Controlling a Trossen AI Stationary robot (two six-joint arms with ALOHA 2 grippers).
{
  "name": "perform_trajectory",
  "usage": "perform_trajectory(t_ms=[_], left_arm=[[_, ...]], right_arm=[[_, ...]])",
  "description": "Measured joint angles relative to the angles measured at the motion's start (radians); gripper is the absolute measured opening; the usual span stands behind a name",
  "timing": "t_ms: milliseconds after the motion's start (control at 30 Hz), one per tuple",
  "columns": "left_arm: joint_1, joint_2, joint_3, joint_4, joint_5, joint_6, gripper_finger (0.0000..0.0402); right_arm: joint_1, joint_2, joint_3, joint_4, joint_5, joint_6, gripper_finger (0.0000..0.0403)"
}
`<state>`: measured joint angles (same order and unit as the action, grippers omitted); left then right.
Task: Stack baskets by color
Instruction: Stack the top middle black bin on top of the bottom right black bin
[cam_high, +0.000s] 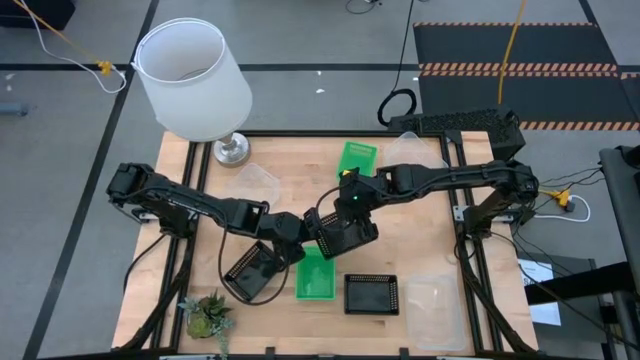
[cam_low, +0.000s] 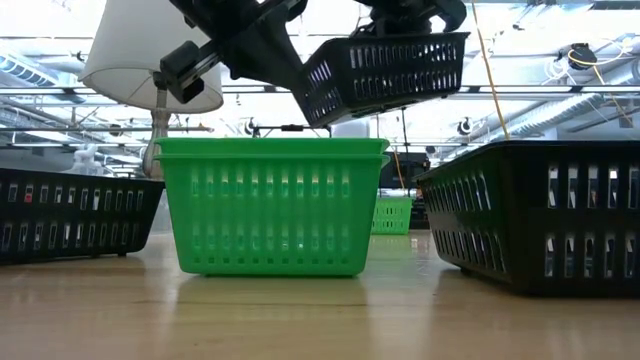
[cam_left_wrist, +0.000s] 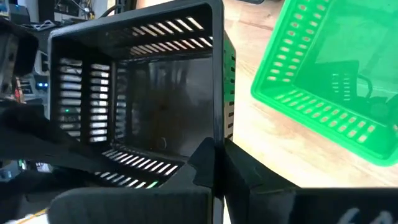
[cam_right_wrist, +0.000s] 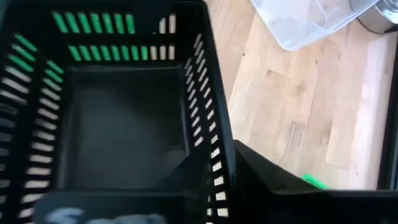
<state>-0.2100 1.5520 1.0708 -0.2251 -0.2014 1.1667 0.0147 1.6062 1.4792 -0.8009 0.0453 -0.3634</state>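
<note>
A black basket (cam_high: 345, 235) hangs tilted above the table (cam_high: 420, 250), over a green basket (cam_high: 315, 275) that stands on its base. My left gripper (cam_high: 303, 240) is shut on the held basket's left side and my right gripper (cam_high: 350, 203) on its far side. In the low view the held basket (cam_low: 385, 75) floats above the green basket (cam_low: 272, 205). Two more black baskets (cam_high: 250, 272) (cam_high: 371, 293) sit on the table near the front. Another green basket (cam_high: 357, 157) lies farther back. My left gripper pinches one wall of the black basket at its rim (cam_left_wrist: 218, 134), one finger inside (cam_left_wrist: 196, 168) and one outside (cam_left_wrist: 249, 177). It comes from the table's left, slanting down. The basket is lifted clear and tilted. My right gripper holds another wall of the same basket at its rim (cam_right_wrist: 211, 146), one finger inside (cam_right_wrist: 168, 180) and one outside (cam_right_wrist: 267, 177). It comes from the far right, slanting down. The basket hangs clear of the table.
A white lampshade (cam_high: 192, 80) on a metal foot stands at the far left, and a small potted plant (cam_high: 207, 315) at the near left corner. Clear baskets lie at the far left (cam_high: 255, 180), far right (cam_high: 420, 150) and near right (cam_high: 435, 300).
</note>
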Motion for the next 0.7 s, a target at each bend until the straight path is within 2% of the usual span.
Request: perform_trajectory(t_ms=[133, 300, 500, 700], left_arm=[[0.000, 0.000, 0.000, 0.015, 0.000, -0.037, 0.0032], [-0.009, 0.000, 0.000, 0.116, 0.004, -0.147, 0.0068], [-0.054, 0.000, 0.000, 0.209, -0.064, -0.198, 0.0154], [-0.103, 0.000, 0.000, 0.322, -0.122, -0.358, 0.0231]], right_arm=[[0.001, 0.000, 0.000, -0.010, -0.006, 0.001, 0.0008], [0.000, 0.000, 0.000, -0.055, -0.040, 0.067, 0.0013], [0.042, 0.000, -0.001, -0.189, -0.076, 0.205, 0.0004], [0.142, -0.013, -0.001, -0.260, -0.073, 0.356, 0.0007]])
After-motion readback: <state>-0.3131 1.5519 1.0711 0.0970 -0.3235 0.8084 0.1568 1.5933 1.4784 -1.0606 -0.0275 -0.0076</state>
